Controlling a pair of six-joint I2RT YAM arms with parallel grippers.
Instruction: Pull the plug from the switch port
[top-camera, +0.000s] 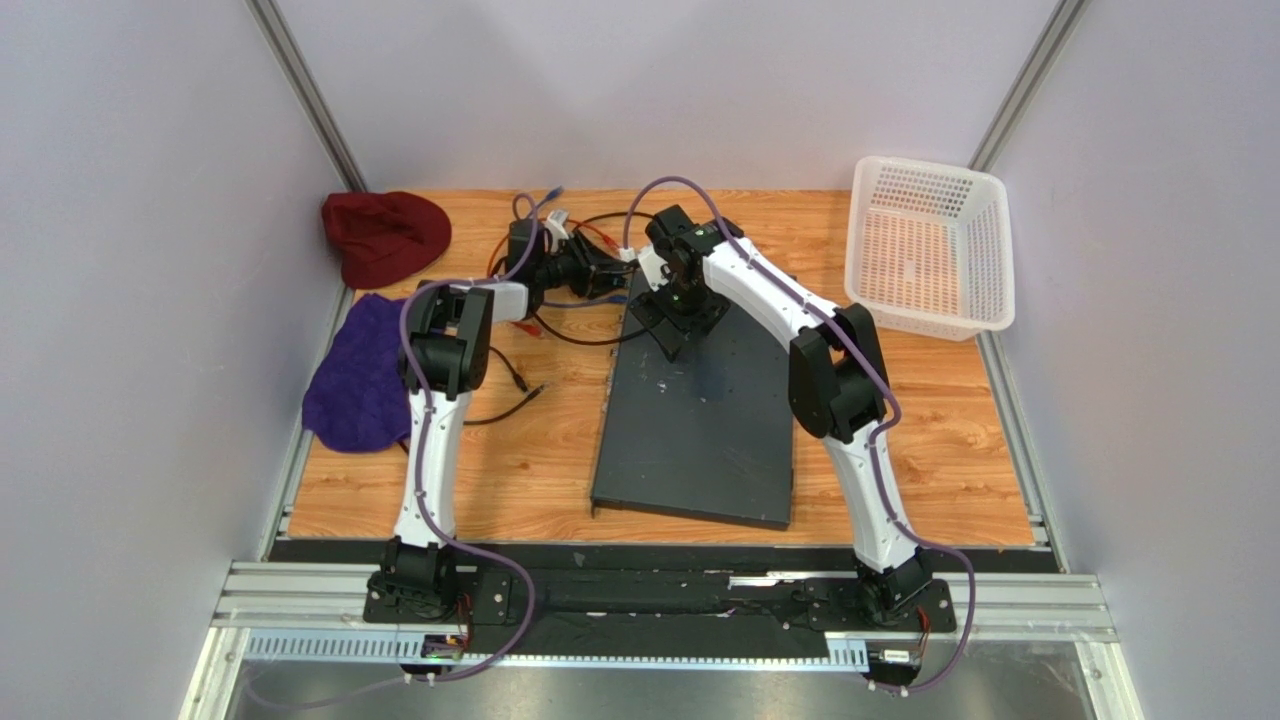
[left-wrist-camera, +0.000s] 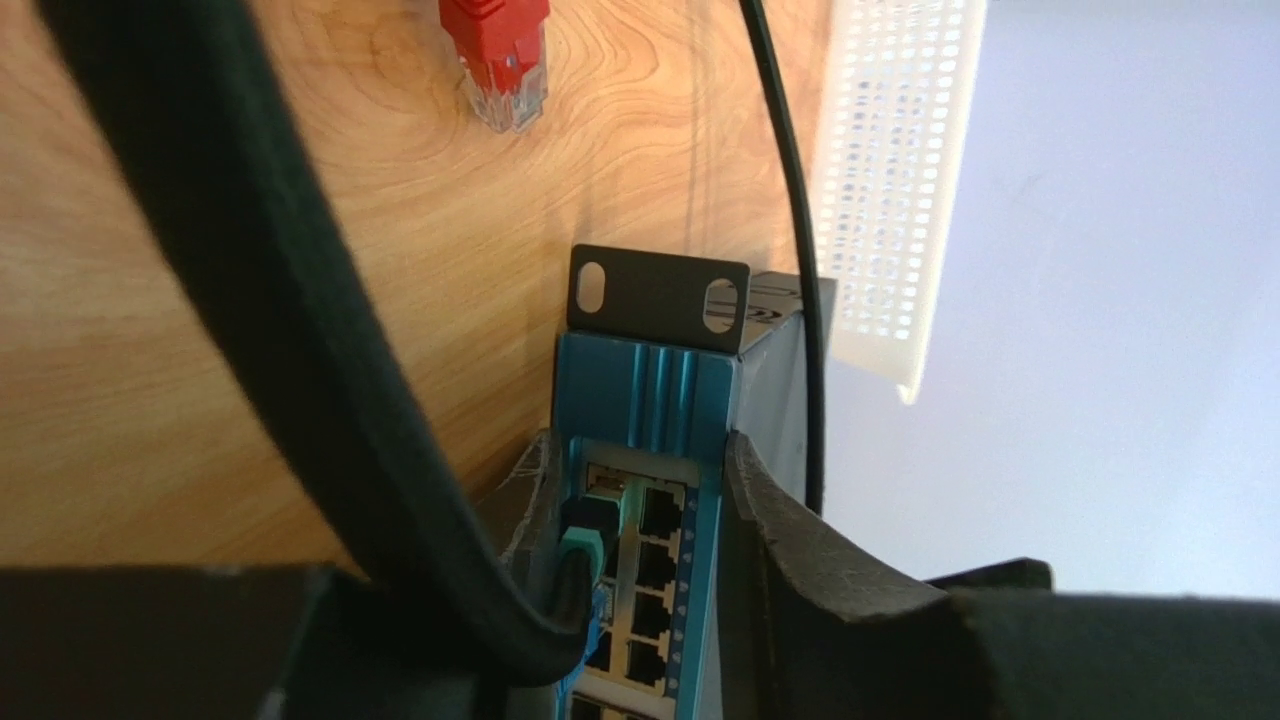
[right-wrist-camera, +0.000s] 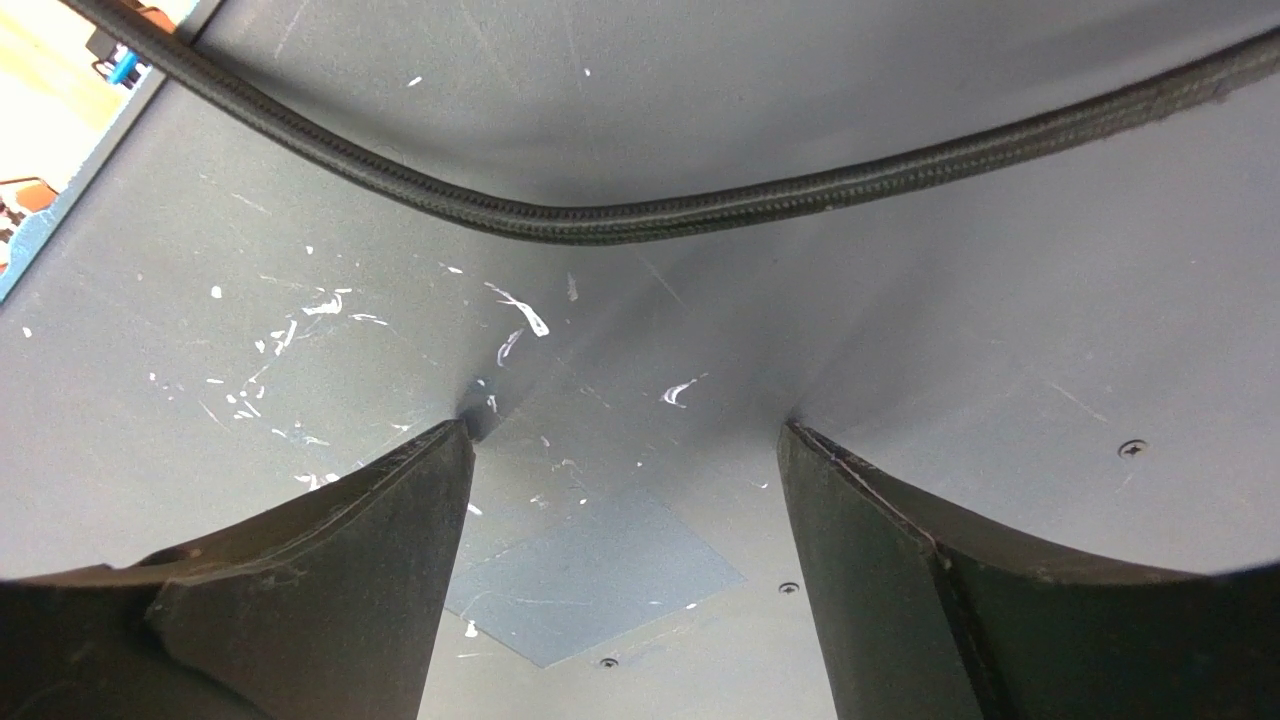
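Nothing is pulled yet: the teal plug (left-wrist-camera: 583, 537) sits in a port of the switch (top-camera: 699, 428) lying mid-desk (top-camera: 526, 465), your left end effector (left-wrist-camera: 639, 468) closing on it, your right end effector (right-wrist-camera: 628, 450) spread wide, tips on the switch's top.

This is a robotics lab test cell. Plain pale wall panels (top-camera: 135, 225) held by bare metal posts (top-camera: 308, 90) box in a small wood-grain tabletop (top-camera: 526, 450). Along its near edge runs a slotted aluminium rail (top-camera: 1037, 603), with the left arm (top-camera: 428, 435) and the right arm (top-camera: 842, 405) bolted to it, their wiring exposed. The props are bench gear: a rack-mount network switch (top-camera: 699, 428), loose patch cables (left-wrist-camera: 496, 60) and a white mesh basket (top-camera: 929, 248).
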